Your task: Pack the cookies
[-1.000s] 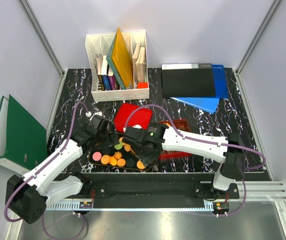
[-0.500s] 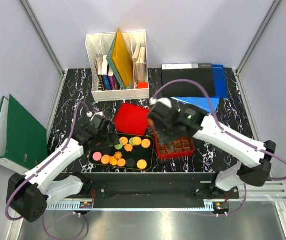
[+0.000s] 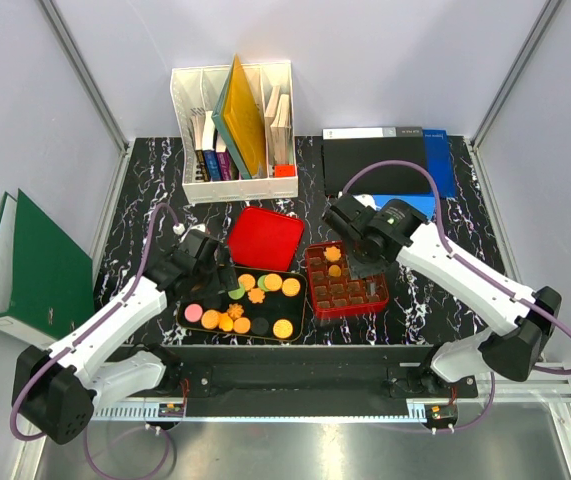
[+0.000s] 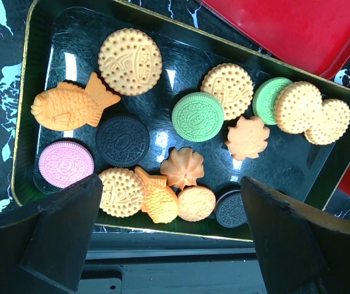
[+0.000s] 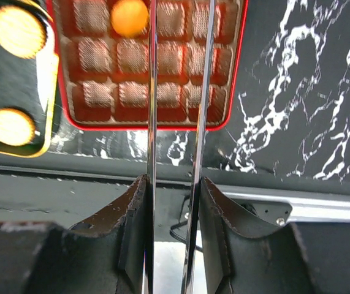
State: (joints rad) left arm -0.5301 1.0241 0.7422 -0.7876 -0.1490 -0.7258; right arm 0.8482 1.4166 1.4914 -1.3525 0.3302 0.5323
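My left claw (image 4: 171, 190) hangs wide open and empty over the cookies (image 4: 198, 116) in the black tray (image 4: 181, 67) on the surface (image 3: 145, 190). My right claw (image 5: 181, 24), blades narrowly apart, grips nothing above the red tin (image 3: 350, 300), which holds two orange cookies.

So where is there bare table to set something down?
Bare marble lies right of the red tin, in front of the blue folder, though the right arm spans above it. Another patch is front-left of the white organizer, behind the left gripper. The centre is crowded: black tray, red lid and tin nearly touch.
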